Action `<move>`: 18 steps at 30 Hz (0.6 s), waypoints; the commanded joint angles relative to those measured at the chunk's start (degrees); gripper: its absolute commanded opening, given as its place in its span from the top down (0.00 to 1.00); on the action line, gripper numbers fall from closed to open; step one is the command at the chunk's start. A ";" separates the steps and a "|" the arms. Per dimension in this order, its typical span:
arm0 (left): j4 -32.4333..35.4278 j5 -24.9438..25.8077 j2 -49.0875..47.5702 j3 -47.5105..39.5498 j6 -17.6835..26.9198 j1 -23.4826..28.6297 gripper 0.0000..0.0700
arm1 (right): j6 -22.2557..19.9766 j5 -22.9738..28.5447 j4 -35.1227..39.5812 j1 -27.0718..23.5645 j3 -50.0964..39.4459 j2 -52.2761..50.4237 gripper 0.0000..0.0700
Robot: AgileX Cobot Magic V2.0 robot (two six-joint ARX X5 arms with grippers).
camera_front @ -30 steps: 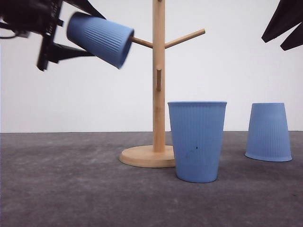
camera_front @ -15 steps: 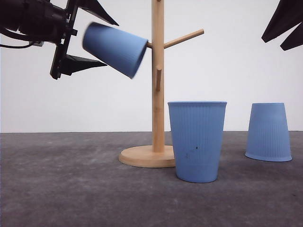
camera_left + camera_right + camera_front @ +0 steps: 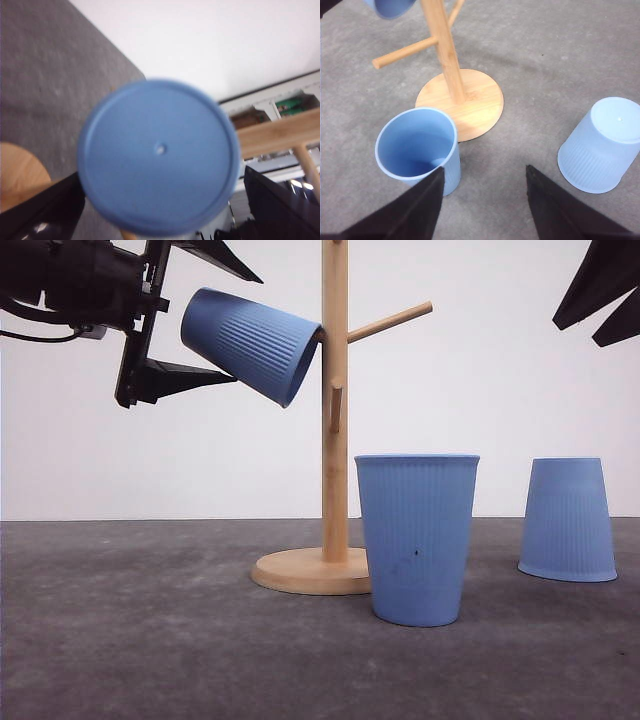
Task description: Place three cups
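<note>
Left gripper [image 3: 205,315] high above the grey table [image 3: 150,640], black fingers [image 3: 185,375] spread wide, one above and one below a light-blue ribbed plastic cup [image 3: 250,343]. Cup tipped on its side between those fingers, flat base toward the wrist, open mouth away from it and hard against the upright post of the pale wooden pegged stand [image 3: 335,420]; contact between fingers and cup wall not clear enough to call. Seen from the left wrist, round blue base [image 3: 159,156] dead centre, dark fingers flanking it, wooden peg [image 3: 280,137] just past the rim.

Right gripper [image 3: 485,205] raised well off to the far side of the stand, fingers parted with nothing between them. Below and ahead of it, second light-blue ribbed cup [image 3: 417,150] standing upright, mouth up, just clear of the stand's round base [image 3: 465,102]. Off to its outer side, third light-blue ribbed cup [image 3: 602,145] resting upside down on the table, well apart from stand and second cup.
</note>
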 commanded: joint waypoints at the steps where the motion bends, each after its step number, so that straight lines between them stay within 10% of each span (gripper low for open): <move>1: -0.71 0.59 -1.19 0.92 0.23 -0.27 0.15 | 0.17 -0.02 0.72 0.28 0.72 0.17 0.53; 9: -17.80 0.06 -10.52 0.87 10.44 -0.52 0.25 | 0.17 -0.02 0.72 0.28 0.72 0.17 0.53; 18: -44.06 -15.06 -25.40 -0.25 32.22 -1.25 0.33 | 0.46 0.02 0.70 0.14 0.72 0.17 0.53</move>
